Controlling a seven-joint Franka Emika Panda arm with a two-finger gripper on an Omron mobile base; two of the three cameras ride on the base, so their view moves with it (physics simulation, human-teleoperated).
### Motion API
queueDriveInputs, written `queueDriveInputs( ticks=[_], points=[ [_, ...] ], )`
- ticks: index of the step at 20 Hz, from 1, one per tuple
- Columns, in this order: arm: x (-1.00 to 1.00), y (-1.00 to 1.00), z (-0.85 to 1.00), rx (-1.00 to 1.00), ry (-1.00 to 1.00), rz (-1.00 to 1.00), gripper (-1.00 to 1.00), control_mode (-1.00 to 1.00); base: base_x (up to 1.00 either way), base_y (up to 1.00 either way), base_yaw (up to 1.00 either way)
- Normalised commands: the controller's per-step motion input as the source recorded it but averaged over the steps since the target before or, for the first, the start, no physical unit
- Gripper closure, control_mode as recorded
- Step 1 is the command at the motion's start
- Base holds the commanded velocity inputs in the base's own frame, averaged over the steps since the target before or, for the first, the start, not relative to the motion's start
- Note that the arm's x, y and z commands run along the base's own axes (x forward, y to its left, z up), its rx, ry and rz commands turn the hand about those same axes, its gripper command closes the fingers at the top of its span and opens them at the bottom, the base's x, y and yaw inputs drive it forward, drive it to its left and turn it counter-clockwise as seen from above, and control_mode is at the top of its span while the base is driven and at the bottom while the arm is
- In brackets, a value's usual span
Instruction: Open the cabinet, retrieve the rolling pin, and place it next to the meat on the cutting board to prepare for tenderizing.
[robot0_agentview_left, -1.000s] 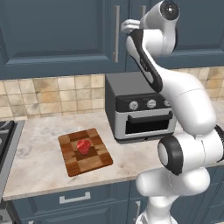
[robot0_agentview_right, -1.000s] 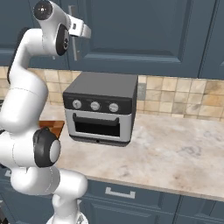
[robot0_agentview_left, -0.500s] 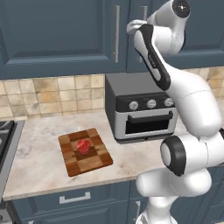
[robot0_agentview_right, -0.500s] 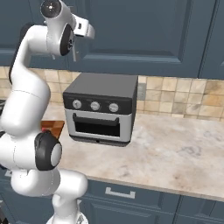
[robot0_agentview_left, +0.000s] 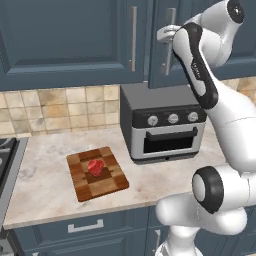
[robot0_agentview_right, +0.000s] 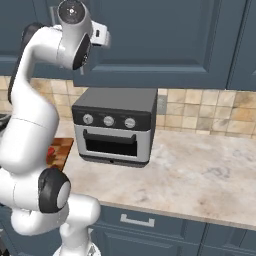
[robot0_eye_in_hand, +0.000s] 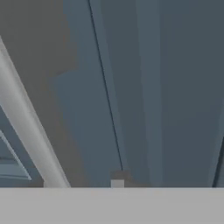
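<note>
One risk: my hand (robot0_agentview_left: 165, 35) sits at the cabinet (robot0_agentview_left: 75, 40) handle (robot0_agentview_left: 170, 40), grip state unreadable, and could slip off, leaving the door barely ajar.

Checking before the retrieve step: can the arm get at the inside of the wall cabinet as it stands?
Probably not yet. The cabinet door by the gripper looks only slightly ajar, with the hand up at its silver handle. The door panel blocks the way in until it swings wider.
</note>
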Motion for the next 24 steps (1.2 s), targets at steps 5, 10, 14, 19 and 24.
queueDriveInputs(
  ticks=[5,10,14,19,24],
  points=[
    [-0.66,-1.0,-0.12,0.1,-0.03,0.14,1.0,-1.0,0.0,0.0,0.0],
    [-0.8,-1.0,-0.16,0.11,-0.03,0.14,1.0,-1.0,0.0,0.0,0.0],
    [-0.81,-0.97,-0.15,0.11,-0.04,0.14,1.0,-1.0,0.0,0.0,0.0],
    [-0.34,-0.37,-0.04,0.05,-0.01,0.04,-1.0,-1.0,0.0,0.0,0.0],
    [-0.26,-0.09,-0.04,0.0,-0.02,0.04,-1.0,-1.0,0.0,0.0,0.0]
  ],
)
